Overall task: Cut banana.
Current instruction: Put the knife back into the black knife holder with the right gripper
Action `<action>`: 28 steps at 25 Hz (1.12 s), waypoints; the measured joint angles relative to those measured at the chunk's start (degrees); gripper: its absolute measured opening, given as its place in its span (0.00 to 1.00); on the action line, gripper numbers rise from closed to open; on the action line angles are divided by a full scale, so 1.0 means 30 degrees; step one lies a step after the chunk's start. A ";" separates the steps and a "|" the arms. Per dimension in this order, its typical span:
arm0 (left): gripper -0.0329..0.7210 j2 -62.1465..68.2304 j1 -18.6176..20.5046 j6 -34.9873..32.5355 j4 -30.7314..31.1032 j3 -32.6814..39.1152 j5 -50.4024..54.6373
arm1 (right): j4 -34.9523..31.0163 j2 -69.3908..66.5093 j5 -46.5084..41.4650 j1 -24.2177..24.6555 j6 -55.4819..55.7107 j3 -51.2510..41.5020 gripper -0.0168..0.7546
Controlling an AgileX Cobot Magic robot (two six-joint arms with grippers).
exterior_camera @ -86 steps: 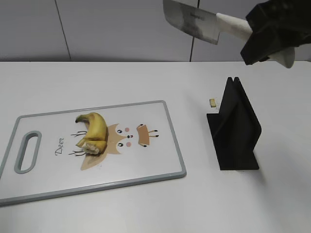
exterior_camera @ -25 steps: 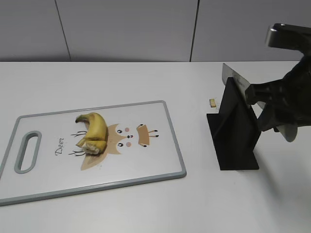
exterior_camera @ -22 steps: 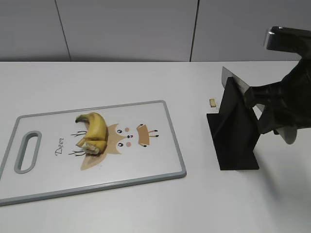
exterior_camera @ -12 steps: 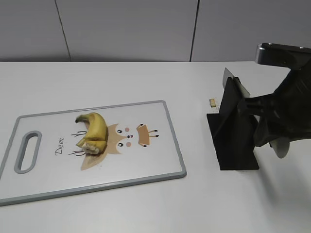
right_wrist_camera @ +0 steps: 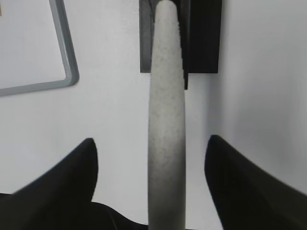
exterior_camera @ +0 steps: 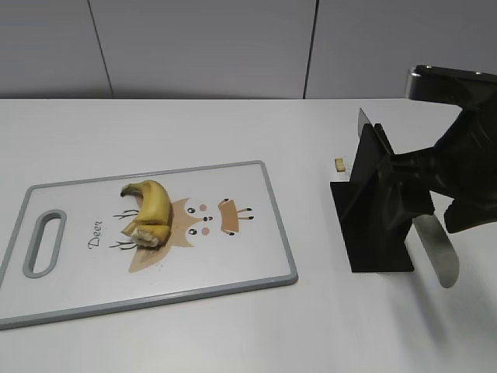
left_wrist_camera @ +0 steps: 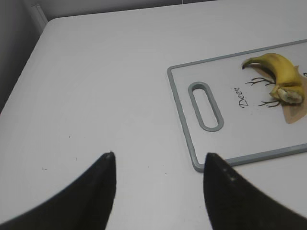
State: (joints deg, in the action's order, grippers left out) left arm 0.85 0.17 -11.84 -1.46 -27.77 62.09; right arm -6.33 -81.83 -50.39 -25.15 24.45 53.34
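Note:
The banana (exterior_camera: 151, 208), a short curved yellow half with a pale cut end, lies on the cutting board (exterior_camera: 279, 242). It also shows in the left wrist view (left_wrist_camera: 279, 75). The knife's blade sits in the black stand (exterior_camera: 377, 214), and its pale handle (exterior_camera: 435, 250) sticks out towards the front right. My right gripper (exterior_camera: 436, 208) is open around the handle (right_wrist_camera: 165, 124), and its fingers (right_wrist_camera: 86, 163) stand clear of it on both sides. My left gripper (left_wrist_camera: 159, 155) is open and empty over bare table, left of the board (left_wrist_camera: 184, 112).
A tiny pale crumb (exterior_camera: 339, 164) lies on the table behind the stand. The board's handle slot (left_wrist_camera: 205, 106) faces my left gripper. The table's left edge (left_wrist_camera: 29, 52) and a grey wall are close by in the left wrist view.
My right arm brought the knife down from high above and slid its blade into the stand. Its jaws have opened off the handle. The banana and board have not moved.

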 joint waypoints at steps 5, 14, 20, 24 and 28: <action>0.78 0.0000 0.0000 0.0000 0.0000 0.0000 0.0000 | 0.0208 0.0000 -0.0022 0.0000 -0.0785 0.0807 0.82; 0.78 0.0000 0.0000 0.0000 0.0000 0.0000 0.0000 | 0.0411 0.3106 -0.1001 0.0000 -0.4745 0.2757 0.81; 0.78 0.0000 0.0000 0.0000 0.0000 0.0000 0.0000 | 0.0808 0.7439 -0.0788 0.0000 -0.8151 0.2485 0.79; 0.78 0.0000 0.0000 0.0000 0.0000 0.0000 0.0000 | 0.0808 1.0358 0.0150 0.0000 -0.8935 0.0603 0.79; 0.78 0.0000 0.0000 0.0000 0.0000 0.0000 0.0000 | 0.0808 1.3669 0.1443 0.0000 -0.9089 -0.1924 0.79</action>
State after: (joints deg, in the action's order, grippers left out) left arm 0.85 0.17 -11.84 -1.46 -27.77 62.09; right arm -3.90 -40.82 -46.06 -25.15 -2.81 47.56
